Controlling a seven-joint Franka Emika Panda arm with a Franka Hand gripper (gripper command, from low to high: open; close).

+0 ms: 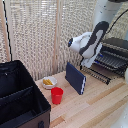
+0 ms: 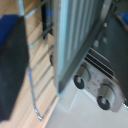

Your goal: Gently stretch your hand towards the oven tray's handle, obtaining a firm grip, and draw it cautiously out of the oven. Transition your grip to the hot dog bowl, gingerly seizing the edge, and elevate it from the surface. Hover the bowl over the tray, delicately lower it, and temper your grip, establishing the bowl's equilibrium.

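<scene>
Pale wood table (image 1: 95, 107) carries everything, with the oven (image 1: 116, 52) as the reference point at the exterior view's right edge, dark and boxy, two round knobs (image 2: 92, 89) showing on its metallic front in the wrist view

Largest item after the table is the black fabric case (image 1: 20, 97), well apart from the oven at the opposite side of the exterior view. The white arm (image 1: 92, 42) hangs directly in front of the oven, its wrist bent down toward the oven's mouth

The oven tray (image 1: 107, 62), a rack of thin dark wires, projects out of the oven toward the arm. Its long axis runs along the oven front, and the oven tray's handle (image 2: 34, 97) follows that same line along the outer edge of the rack. In the wrist view the handle lies close below the camera, and the judgement is that the coming move is a lift up and away from that bar

An upright dark blue flat box (image 1: 76, 77) stands just beside the tray's outer edge, away from the oven. The red cup (image 1: 57, 95) and the hot dog bowl (image 1: 48, 82) sit farther from the oven again, beyond the box, near the case

The gripper's jaws are partly spread and opening
</scene>
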